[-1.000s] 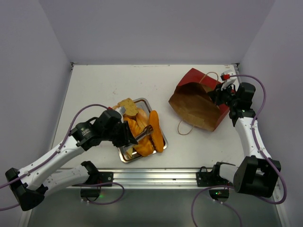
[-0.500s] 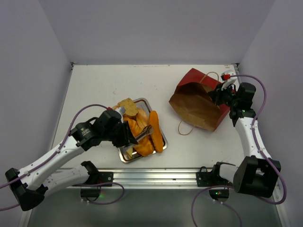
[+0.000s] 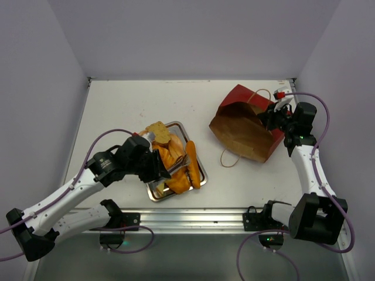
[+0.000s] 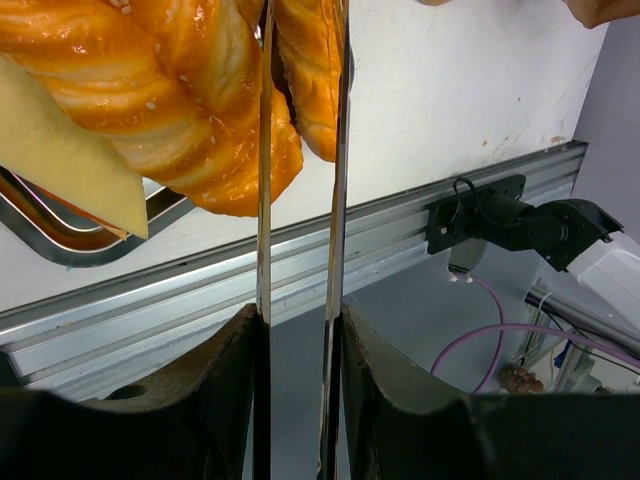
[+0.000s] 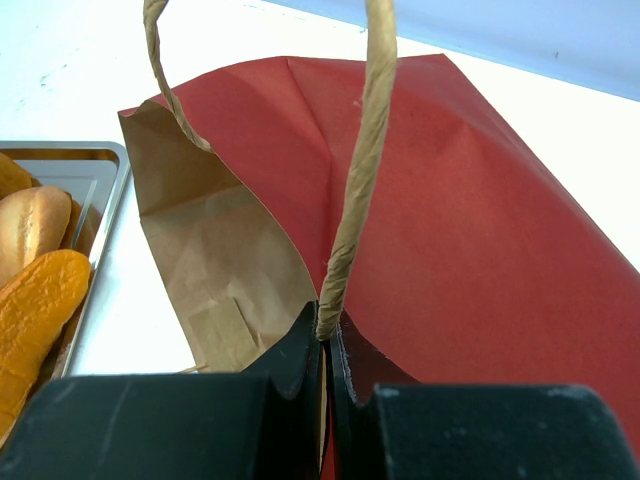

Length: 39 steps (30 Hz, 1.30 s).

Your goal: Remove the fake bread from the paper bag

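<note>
The paper bag [image 3: 246,126] lies on its side at the right, brown mouth facing the silver tray [image 3: 153,195]. My right gripper [image 3: 271,120] is shut on the bag's rim at the root of a string handle [image 5: 365,150]; the red outside [image 5: 480,200] fills that view. The fake bread lies on the tray: a round roll [image 3: 158,132], a baguette [image 3: 191,161] and a braided loaf [image 4: 170,90] over a pale wedge [image 4: 60,150]. My left gripper [image 3: 174,167] hovers over the tray, holding long thin metal tongs with their arms parted.
The bag's other string handle [image 3: 227,158] lies loose on the table between bag and tray. An aluminium rail [image 3: 193,216] runs along the near edge. Walls close in the left, back and right sides.
The baguette has shifted slightly on the tray and now lies apart from the tongs. The right gripper and the bag have not moved.
</note>
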Available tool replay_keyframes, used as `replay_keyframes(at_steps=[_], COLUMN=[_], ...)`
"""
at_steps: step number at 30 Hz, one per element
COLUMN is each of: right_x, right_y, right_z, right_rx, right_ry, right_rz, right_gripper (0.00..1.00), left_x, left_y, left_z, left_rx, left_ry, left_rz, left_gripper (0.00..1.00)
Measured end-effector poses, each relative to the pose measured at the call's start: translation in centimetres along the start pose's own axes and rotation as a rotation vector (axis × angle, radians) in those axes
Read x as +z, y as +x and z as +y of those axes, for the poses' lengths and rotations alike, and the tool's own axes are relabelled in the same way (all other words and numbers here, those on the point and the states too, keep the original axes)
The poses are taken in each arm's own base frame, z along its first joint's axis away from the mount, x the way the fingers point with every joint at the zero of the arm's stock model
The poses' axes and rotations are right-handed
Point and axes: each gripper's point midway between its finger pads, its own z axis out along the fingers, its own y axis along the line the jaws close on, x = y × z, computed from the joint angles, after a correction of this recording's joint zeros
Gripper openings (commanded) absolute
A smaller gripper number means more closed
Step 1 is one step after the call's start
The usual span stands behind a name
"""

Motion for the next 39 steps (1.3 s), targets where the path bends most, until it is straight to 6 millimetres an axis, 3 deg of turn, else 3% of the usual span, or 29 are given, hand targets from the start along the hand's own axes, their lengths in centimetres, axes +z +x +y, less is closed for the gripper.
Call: replay_keyframes(at_steps=[10,17,25,28,32,36,39], right_x=[0.0,0.0,-0.1,-0.2,-0.4,-0.4,-0.5], right_y=[0.0,0.0,0.0,-0.2,-0.3,-0.3,-0.2], right_z=[0.0,0.0,-0.1,-0.1,-0.1,-0.1,0.0], right_rx=[0.000,0.000,0.001,-0.001,-0.002,-0.001,-0.001], right_ry=[0.000,0.000,0.001,0.002,-0.002,-0.006,-0.012], right_rz=[0.000,0.000,-0.002,-0.006,-0.011,-0.012,-0.010], right_gripper=[0.00,0.00,0.00,0.00,0.00,0.00,0.00], left_x=[-0.3,-1.6,-4.0,-5.5,-7.3,-7.5,-6.1], left_y=[-0.1,-0.7,-2.4,-4.3,-9.0,-14.2,-17.3], left_z=[-0.2,-1.6,-4.2,-5.2,-5.0,-1.4,3.9], left_rx=[-0.003,0.004,0.037,0.112,0.246,0.373,0.416], left_ry=[0.013,0.061,0.132,0.143,0.038,-0.223,-0.445], left_rz=[-0.009,-0.039,-0.106,-0.199,-0.416,-0.626,-0.698], left_gripper=[0.40,0.38,0.23,0.17,0.12,0.12,0.13])
